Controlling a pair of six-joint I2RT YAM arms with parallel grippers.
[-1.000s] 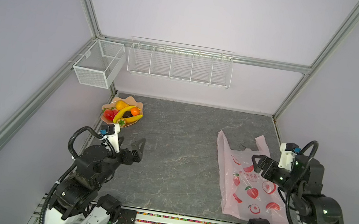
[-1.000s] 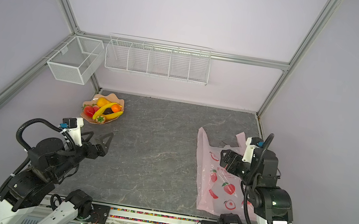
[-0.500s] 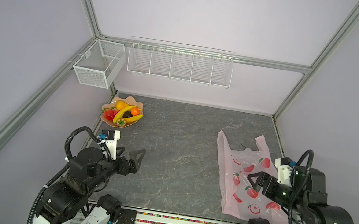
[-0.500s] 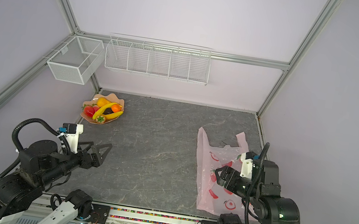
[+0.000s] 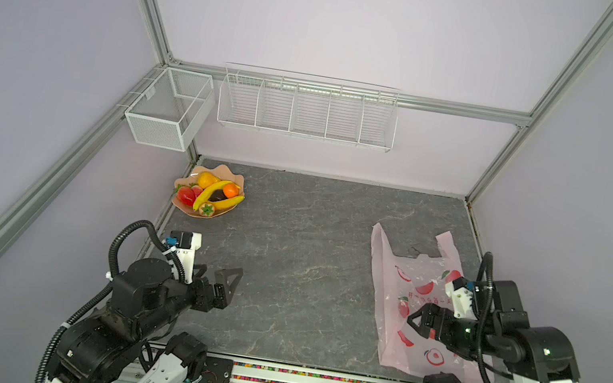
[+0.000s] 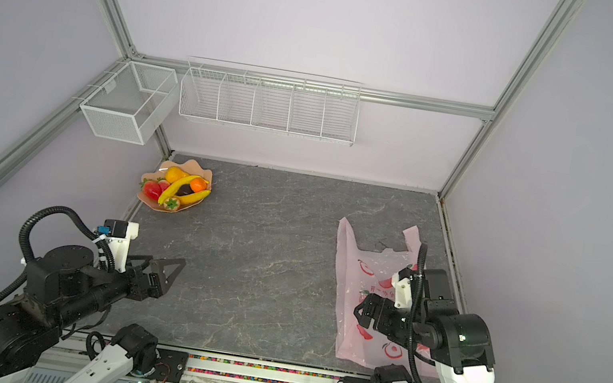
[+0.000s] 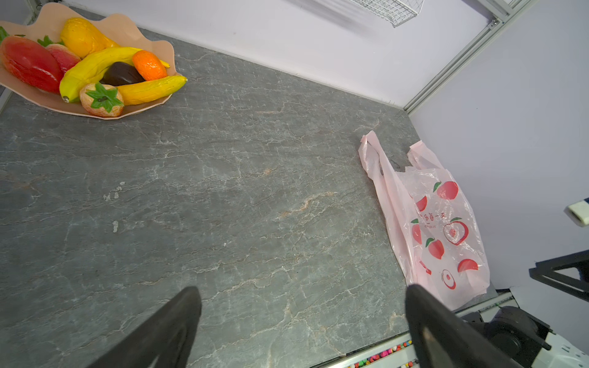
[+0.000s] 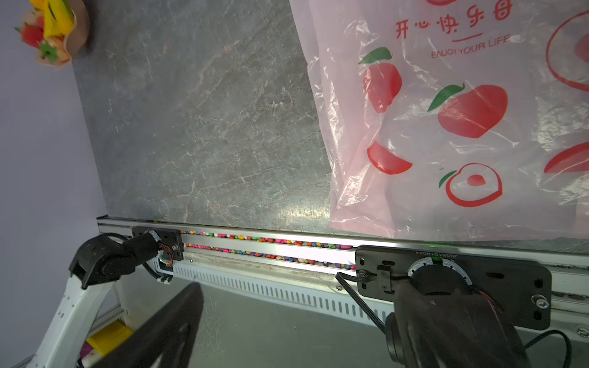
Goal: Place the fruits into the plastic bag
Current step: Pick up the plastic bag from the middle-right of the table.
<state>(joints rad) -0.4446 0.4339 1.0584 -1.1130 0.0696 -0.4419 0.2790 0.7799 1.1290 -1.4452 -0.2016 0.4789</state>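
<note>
The fruits (image 5: 209,195) (image 6: 175,189) are piled in a peach wavy-edged dish (image 5: 222,170) at the table's back left: bananas, pear, orange, strawberries and a dark piece (image 7: 121,74). The plastic bag (image 5: 399,284) (image 6: 356,276) lies flat at the right, handles toward the back wall, and also shows in the left wrist view (image 7: 439,223) and the right wrist view (image 8: 446,111). My left gripper (image 5: 219,275) (image 7: 302,291) is open and empty over bare table at the front left. My right gripper (image 5: 412,322) (image 8: 296,288) is open above the bag's front half, holding nothing.
A long white wire rack (image 5: 308,106) hangs on the back wall and a mesh basket (image 5: 169,108) on the left wall. The metal rail (image 5: 306,382) with both arm bases runs along the table's front edge. Walls close in the left, back and right sides.
Both arms have drawn back toward the front edge. The right gripper slid toward the front over the bag and its jaws spread slightly wider. Fruits and bag have not moved.
</note>
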